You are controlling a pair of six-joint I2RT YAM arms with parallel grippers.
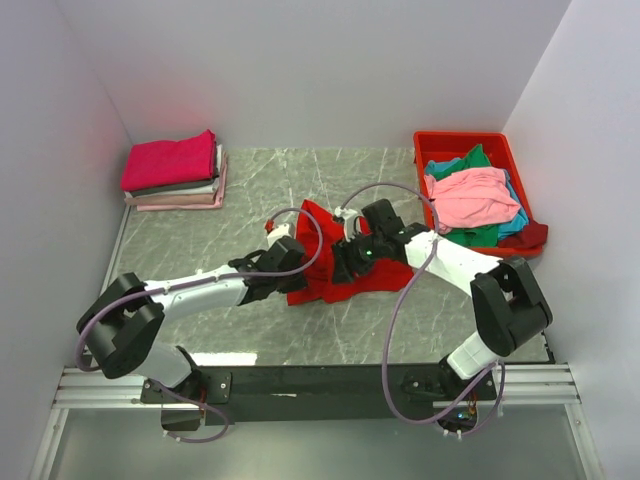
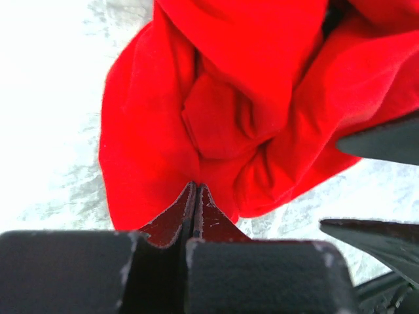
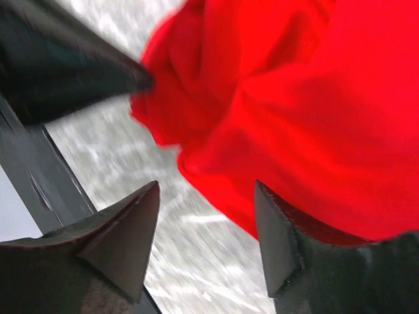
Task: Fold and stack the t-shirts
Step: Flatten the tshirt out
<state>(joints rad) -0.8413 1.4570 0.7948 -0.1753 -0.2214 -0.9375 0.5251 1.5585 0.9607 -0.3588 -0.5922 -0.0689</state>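
A bright red t-shirt (image 1: 318,224) lies crumpled mid-table between both arms. My left gripper (image 1: 288,256) is at its left side; in the left wrist view its jaws (image 2: 196,186) are shut, tips pinched into the near edge of the red cloth (image 2: 249,78). My right gripper (image 1: 350,262) is at the shirt's middle. In the right wrist view it (image 3: 206,193) stands open over the marble top, the red cloth (image 3: 314,118) touching its right finger, nothing between the jaws. Its two dark fingertips (image 2: 386,140) show in the left wrist view.
A stack of folded t-shirts (image 1: 175,170), magenta on top, sits at the back left. A red bin (image 1: 465,140) at the back right holds pink (image 1: 470,195), green and teal shirts. White walls close in the table (image 1: 200,235).
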